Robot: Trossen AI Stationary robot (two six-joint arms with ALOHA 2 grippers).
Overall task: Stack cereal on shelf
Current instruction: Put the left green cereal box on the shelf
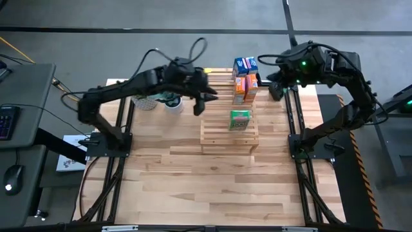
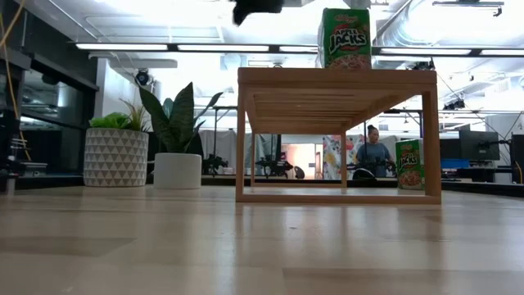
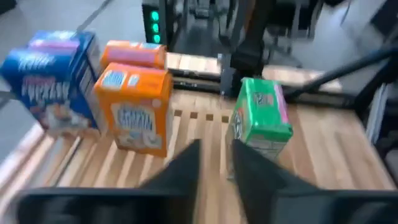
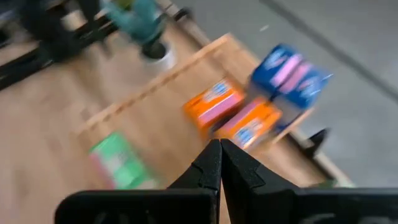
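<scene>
The pale slatted rack [image 1: 228, 132] stands mid-table on its legs [image 2: 337, 131]. On its top stand two blue boxes [image 1: 245, 64], two orange boxes [image 1: 244, 89] and a green box [image 1: 239, 119], all upright; the left wrist view shows the blue [image 3: 53, 78], orange [image 3: 137, 106] and green [image 3: 261, 115] ones. In the low view the green box [image 2: 344, 37] tops the rack, and a second green box [image 2: 409, 164] shows below its top. My left gripper [image 1: 203, 100] hovers open over the rack's left edge [image 3: 216, 146]. My right gripper [image 1: 275, 87] hangs shut off the rack's right side [image 4: 221, 146].
Two potted plants stand at the far left of the table, one in a patterned pot [image 2: 116, 156] and one in a white pot [image 2: 178, 170], just left of my left gripper. Bare planks [image 1: 212, 187] spread across the near half. A person [image 2: 374, 152] sits in the room beyond.
</scene>
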